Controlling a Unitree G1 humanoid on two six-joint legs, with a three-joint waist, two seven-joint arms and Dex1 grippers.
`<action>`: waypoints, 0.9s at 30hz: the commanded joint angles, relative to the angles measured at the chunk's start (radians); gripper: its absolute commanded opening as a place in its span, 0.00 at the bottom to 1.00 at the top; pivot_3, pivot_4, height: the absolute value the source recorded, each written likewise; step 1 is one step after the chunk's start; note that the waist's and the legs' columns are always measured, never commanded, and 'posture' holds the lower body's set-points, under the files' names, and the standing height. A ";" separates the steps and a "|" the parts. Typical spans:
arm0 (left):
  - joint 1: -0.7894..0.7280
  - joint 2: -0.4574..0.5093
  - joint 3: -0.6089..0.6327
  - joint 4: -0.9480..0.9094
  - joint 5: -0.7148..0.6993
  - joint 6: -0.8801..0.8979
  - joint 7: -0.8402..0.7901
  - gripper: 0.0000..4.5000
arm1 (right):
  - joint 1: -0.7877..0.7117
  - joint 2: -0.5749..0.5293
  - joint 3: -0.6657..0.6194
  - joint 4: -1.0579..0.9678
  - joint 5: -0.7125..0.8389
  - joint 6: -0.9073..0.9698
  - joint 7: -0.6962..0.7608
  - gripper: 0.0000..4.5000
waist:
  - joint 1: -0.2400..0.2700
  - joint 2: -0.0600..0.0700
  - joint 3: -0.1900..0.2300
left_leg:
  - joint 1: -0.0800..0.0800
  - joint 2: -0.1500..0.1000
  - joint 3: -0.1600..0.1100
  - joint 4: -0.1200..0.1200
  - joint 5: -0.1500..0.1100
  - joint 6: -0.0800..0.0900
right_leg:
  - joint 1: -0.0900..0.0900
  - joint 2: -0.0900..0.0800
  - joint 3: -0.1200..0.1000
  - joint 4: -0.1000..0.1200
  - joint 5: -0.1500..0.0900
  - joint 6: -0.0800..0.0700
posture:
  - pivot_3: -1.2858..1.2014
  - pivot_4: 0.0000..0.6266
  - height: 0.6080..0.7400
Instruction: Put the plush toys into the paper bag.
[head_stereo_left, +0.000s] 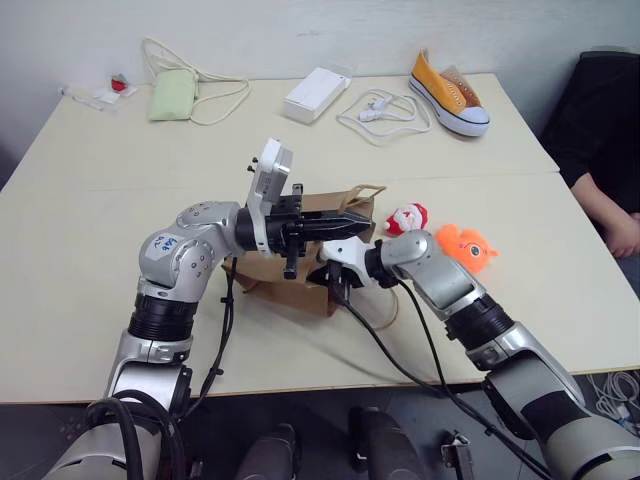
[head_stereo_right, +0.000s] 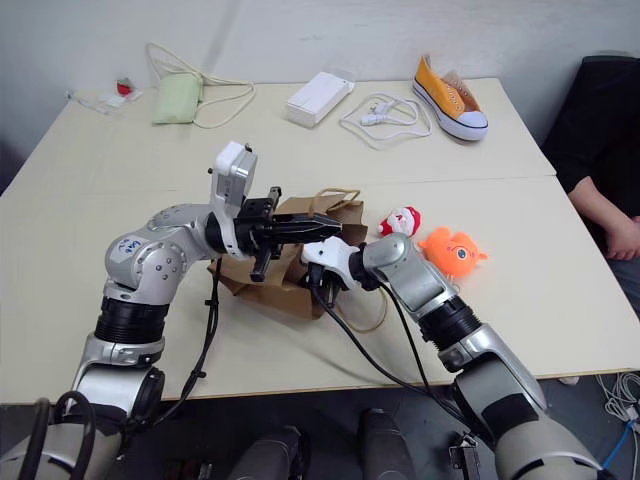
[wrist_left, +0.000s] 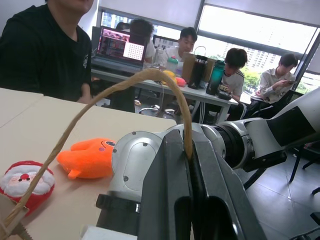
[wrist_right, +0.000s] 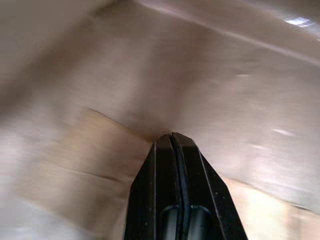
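On the far left of the table (head_stereo_left: 90, 230) you see a pale green pouch (head_stereo_left: 172, 96) with its cord, then a white box (head_stereo_left: 315, 94), a white cable (head_stereo_left: 385, 112) and an orange-and-white sneaker (head_stereo_left: 449, 94) along the back. Your left gripper (head_stereo_left: 350, 227) reaches to the right over the paper bag (head_stereo_left: 285, 270), which lies near the table's middle; its fingers (wrist_left: 170, 190) are pinched together on one loop handle (wrist_left: 150, 80), holding it up. Just beside it, your right gripper (wrist_right: 172, 142) points into the bag with its jaws pressed together and nothing between them, brown paper all around the tips. To the right of the bag the Santa toy (head_stereo_left: 406, 217) sits on the table, and the orange toy (head_stereo_left: 465, 245) lies just beside it, both outside the bag. A person's arm (head_stereo_left: 610, 215) rests at the table's right edge.
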 joint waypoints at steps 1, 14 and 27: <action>-0.037 0.007 0.060 -0.043 -0.057 0.024 0.026 0.00 | 0.003 0.022 -0.009 0.045 -0.001 0.045 0.010 0.00 | 0.000 0.000 0.000 | 0.000 0.000 0.000 0.000 0.000 0.000 | 0.000 0.000 0.000 0.000 0.000 0.000 | 0.52 0.24 1.00; -0.033 0.026 0.056 -0.058 -0.064 0.061 0.066 0.00 | -0.031 0.043 0.003 0.199 -0.084 -0.038 -0.004 0.00 | -0.001 0.001 -0.002 | 0.003 0.000 0.000 0.001 0.000 -0.001 | 0.001 0.000 0.001 0.002 0.000 0.000 | 0.52 0.24 1.00; -0.024 0.014 0.020 -0.067 -0.045 0.013 0.051 0.00 | -0.114 0.283 -0.303 0.350 0.130 0.227 -0.170 0.00 | -0.001 0.001 -0.001 | 0.001 0.000 0.000 0.000 0.001 -0.003 | -0.002 0.000 0.000 0.007 -0.001 -0.002 | 0.52 0.24 1.00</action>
